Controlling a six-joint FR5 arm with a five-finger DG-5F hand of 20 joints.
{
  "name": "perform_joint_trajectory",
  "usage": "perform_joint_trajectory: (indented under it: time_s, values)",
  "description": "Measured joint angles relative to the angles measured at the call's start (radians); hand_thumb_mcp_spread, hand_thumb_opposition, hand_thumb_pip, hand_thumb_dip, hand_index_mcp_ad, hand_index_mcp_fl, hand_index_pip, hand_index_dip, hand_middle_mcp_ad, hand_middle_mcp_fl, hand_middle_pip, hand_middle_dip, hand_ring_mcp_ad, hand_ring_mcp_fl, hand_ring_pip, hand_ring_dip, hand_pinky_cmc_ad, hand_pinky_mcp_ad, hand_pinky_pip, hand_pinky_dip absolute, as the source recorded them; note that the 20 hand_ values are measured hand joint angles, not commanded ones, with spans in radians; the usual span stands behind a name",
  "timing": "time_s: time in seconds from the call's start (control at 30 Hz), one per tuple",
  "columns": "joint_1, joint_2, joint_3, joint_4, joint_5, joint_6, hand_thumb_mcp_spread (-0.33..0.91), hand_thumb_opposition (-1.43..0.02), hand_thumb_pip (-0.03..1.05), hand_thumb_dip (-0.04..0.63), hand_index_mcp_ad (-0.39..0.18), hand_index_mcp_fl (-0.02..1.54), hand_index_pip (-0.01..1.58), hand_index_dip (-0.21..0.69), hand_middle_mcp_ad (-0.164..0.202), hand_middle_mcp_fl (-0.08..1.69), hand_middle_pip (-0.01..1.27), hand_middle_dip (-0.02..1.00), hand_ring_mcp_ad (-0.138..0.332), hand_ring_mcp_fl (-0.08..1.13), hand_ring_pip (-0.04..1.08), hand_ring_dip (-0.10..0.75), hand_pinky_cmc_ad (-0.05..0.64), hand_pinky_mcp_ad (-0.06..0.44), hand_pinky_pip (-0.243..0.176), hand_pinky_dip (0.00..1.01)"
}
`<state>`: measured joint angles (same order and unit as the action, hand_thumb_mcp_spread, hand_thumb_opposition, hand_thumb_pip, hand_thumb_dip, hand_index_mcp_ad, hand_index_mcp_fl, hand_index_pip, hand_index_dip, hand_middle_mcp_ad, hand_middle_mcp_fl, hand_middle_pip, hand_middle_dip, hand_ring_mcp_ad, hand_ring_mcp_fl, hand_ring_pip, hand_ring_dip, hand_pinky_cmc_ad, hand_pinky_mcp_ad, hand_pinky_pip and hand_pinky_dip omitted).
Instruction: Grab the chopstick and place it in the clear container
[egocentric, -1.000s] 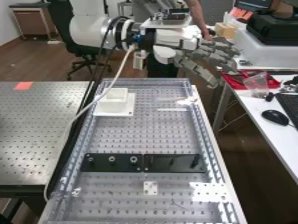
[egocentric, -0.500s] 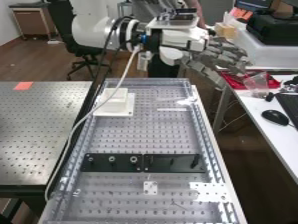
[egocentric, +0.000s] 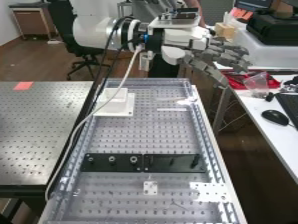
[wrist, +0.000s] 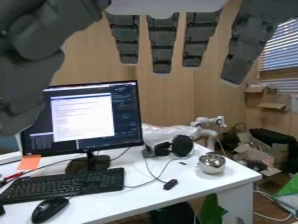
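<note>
My fingers (wrist: 163, 44) extend nearly straight, holding nothing. I expect a light, stiff chopstick; pinch at mid-length.

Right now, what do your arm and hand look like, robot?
My arm is white and rounded, with black cables and a white cable trailing off it. There's a small blue patch near the wrist. My hand has chunky, segmented dark grey fingers.
</note>
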<state>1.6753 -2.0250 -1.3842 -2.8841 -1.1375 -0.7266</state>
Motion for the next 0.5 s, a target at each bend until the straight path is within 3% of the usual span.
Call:
perform_joint_trajectory:
  time_s: [0.5]
  values:
    - [0.001,0.003,-0.003,0.000,-0.007,-0.005,-0.03,-0.66,0.77,0.023,-0.066,0.05,0.09,0.194,0.077,0.07,0.12,0.39,0.127,0.01,0.10,0.298,0.415,0.347,-0.042,0.38]
